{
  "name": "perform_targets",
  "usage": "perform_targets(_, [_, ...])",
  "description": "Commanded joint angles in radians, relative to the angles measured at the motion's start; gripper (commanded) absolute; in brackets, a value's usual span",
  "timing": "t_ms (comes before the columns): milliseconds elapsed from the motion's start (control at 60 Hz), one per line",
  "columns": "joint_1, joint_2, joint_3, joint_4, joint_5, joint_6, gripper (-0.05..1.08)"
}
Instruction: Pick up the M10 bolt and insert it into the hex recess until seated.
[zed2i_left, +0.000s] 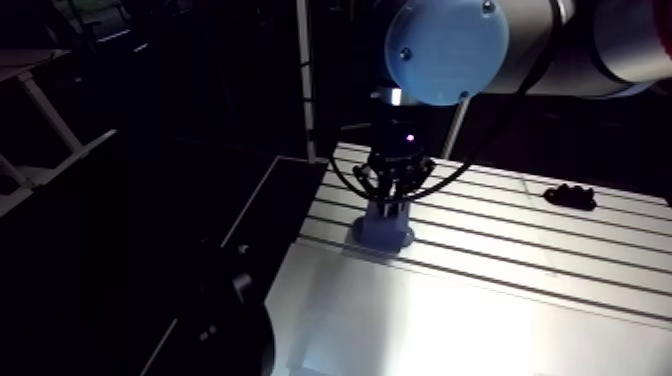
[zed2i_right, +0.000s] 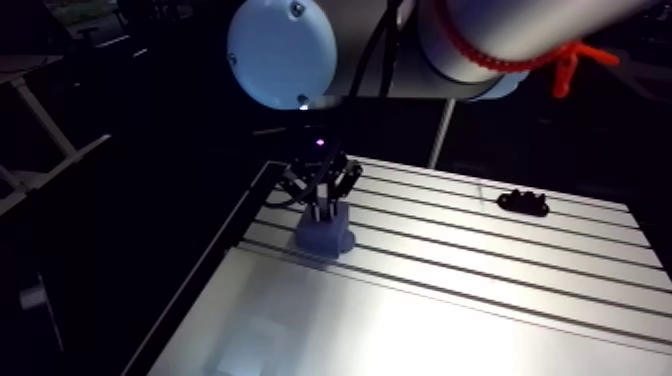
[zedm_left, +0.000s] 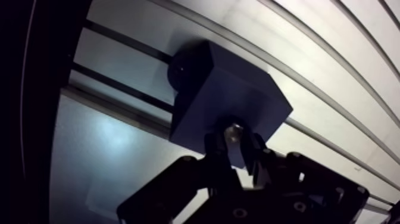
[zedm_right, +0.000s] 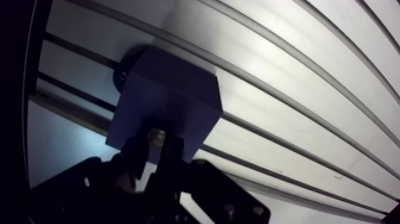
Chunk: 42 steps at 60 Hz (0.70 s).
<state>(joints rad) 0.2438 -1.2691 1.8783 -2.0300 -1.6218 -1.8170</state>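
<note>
Fingers (zedm_left: 214, 149) are right up at the lens in the wrist view, both black, closed in tight on the M10 bolt (zedm_left: 233, 133) with only a narrow gap between them, and the bolt fills it. Not much of the bolt shows tbh, just a small pale metallic end catching the light, kinda rounded. The rest is hidden by the fingertips. It sits right over the top face of a dark blue block (zedm_left: 229, 95), close to the edge nearest the fingers. Can't tell if it's actually down in the hex recess or just resting on top. The block is squarish with a dark round bit (zedm_left: 178, 70) at its far corner, and it stands across the slots of the surface (zed2i_left: 500, 290) near one edge. A small black part (zed2i_left: 570, 196) lies well apart from it.
</note>
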Motion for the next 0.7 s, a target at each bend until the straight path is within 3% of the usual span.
perform_targets(17, [0.000,0.000,0.000,0.001,0.000,-0.015,0.72])
perform_targets(700, [-0.001,0.001,-0.008,-0.002,-0.007,-0.071,0.72])
